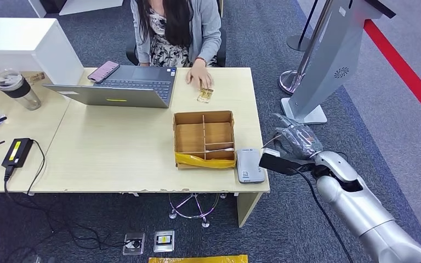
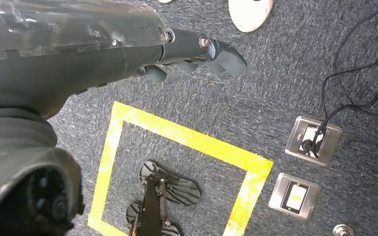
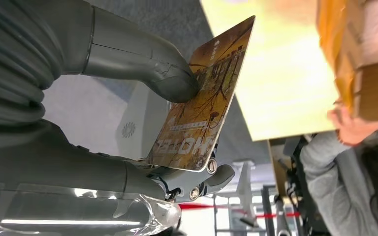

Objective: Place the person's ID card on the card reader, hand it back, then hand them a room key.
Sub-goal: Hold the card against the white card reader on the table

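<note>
My right hand [image 1: 293, 143] hovers off the table's right end, just past the grey card reader [image 1: 250, 165]. It pinches a brown-and-orange printed room key card [image 3: 202, 98] between thumb [image 3: 147, 64] and fingers; the card [image 1: 278, 163] looks dark and edge-on from the head view. Across the table [image 1: 120, 148] sits a person in a grey cardigan, with a hand [image 1: 199, 74] resting by a small gold card [image 1: 205, 95]. My left hand [image 2: 197, 51] hangs over the carpet with fingers stretched out, holding nothing.
A divided cardboard box [image 1: 204, 138] stands beside the reader. A laptop [image 1: 121, 86], a pink phone [image 1: 103, 71], a lidded cup [image 1: 16, 87] and a black adapter [image 1: 16, 152] lie further left. A grey kiosk stand [image 1: 329, 66] rises to the right.
</note>
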Controlling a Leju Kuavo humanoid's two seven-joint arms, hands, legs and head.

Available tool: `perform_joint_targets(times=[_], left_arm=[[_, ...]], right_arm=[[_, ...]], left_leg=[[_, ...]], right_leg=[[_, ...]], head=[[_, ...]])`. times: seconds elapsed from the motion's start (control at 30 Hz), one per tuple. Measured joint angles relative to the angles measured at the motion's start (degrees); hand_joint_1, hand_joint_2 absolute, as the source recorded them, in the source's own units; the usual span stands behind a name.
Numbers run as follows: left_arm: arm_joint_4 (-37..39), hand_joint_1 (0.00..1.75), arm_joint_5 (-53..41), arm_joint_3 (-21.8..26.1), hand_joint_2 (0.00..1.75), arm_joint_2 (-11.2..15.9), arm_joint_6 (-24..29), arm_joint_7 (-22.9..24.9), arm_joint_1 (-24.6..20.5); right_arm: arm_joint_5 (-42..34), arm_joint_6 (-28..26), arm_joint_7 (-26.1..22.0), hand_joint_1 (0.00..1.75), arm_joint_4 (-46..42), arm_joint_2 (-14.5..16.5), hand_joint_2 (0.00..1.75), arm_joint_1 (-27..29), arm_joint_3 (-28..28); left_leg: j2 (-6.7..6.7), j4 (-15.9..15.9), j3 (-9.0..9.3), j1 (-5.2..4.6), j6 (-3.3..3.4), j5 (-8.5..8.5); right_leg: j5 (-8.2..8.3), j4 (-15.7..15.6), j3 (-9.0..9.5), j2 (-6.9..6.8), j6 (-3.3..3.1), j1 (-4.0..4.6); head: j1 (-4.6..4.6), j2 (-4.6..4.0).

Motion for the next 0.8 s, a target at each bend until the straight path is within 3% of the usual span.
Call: perform_joint_targets(times=[0.33, 0.8], left_arm=[[0.0, 0.0, 1.15, -0.07, 0.0, -0.02, -0.2, -0.07, -0.25], [0.0, 0.0, 1.09, -0.09, 0.0, -0.09, -0.04, -0.16, -0.26]], right_arm=[[-8.92, 6.69, -0.54, 1.75, 0.96, 0.96, 1.75, -1.22, 2.68], [-8.72, 7.74, -0.6, 1.75, 3.21, 2.31, 1.75, -2.87, 5.22]], left_leg=[[0.0, 0.0, -0.01, 0.0, 0.0, 0.0], [0.0, 0.0, 0.0, 0.0, 0.0, 0.0]], right_leg=[[0.0, 0.01, 0.01, -0.02, 0.0, 0.0], [0.0, 0.01, 0.0, 0.0, 0.0, 0.0]], head=[[0.0, 0.0], [-0.01, 0.0]])
